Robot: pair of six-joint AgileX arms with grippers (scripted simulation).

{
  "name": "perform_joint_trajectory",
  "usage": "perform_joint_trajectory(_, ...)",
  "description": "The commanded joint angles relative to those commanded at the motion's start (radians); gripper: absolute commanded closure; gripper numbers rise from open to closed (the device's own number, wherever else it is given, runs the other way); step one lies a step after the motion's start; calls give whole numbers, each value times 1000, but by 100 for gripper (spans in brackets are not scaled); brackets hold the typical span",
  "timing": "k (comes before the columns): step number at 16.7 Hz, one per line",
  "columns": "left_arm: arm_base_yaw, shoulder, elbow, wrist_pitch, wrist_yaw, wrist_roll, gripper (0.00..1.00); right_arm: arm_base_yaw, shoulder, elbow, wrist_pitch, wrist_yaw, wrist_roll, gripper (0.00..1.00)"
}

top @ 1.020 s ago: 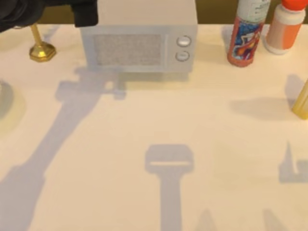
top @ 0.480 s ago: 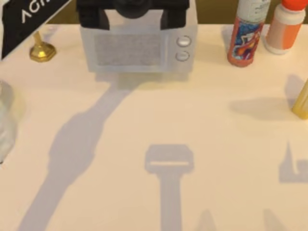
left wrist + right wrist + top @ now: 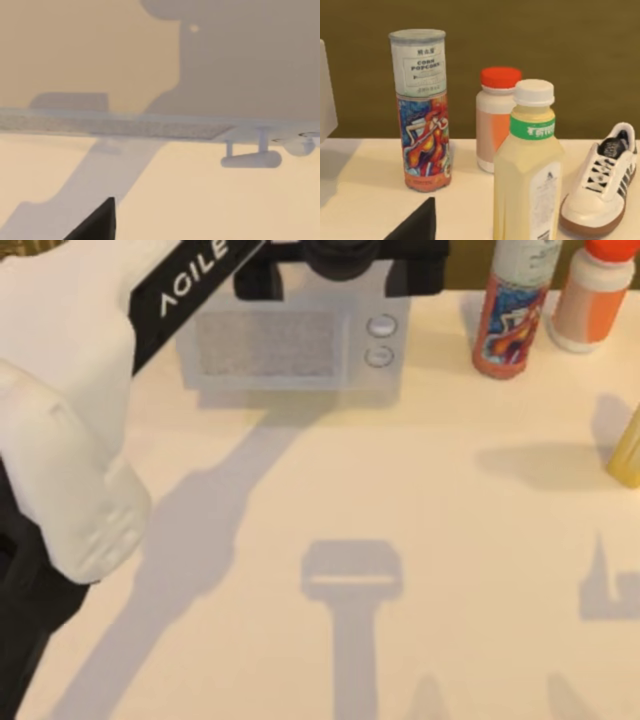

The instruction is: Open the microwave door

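You have the microwave (image 3: 295, 335) standing at the far edge of the tabletop (image 3: 400, 500), left of centre, with the microwave door (image 3: 265, 345) flat against its front and the two round knobs (image 3: 380, 340) to the door's right. Your left gripper (image 3: 340, 262) hangs over the microwave's top, above the door; you cannot tell how its jaws stand. In the left wrist view the door handle (image 3: 251, 159) sits just beside the mesh window. To the right stand a popcorn can (image 3: 510, 310), an orange-capped bottle (image 3: 595, 295) and a yellow juice bottle (image 3: 527, 165). Your right arm stays out of the top view.
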Motion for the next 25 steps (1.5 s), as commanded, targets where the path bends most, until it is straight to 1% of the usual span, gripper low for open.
perform_joint_trajectory(6,6,-1,-5,5,2,3,0,0,0,0,0,0,0,0)
perform_joint_trajectory(8,13,13,-30,43,6,13,0,0,0,0,0,0,0,0)
perform_joint_trajectory(13,47,77,-122,217,21,45,0,0,0,0,0,0,0,0)
perform_joint_trajectory(18,50,85,-131,231,23,48,0,0,0,0,0,0,0,0)
perform_joint_trajectory(25,50,85,-131,231,23,48,53,0,0,0,0,0,0,0)
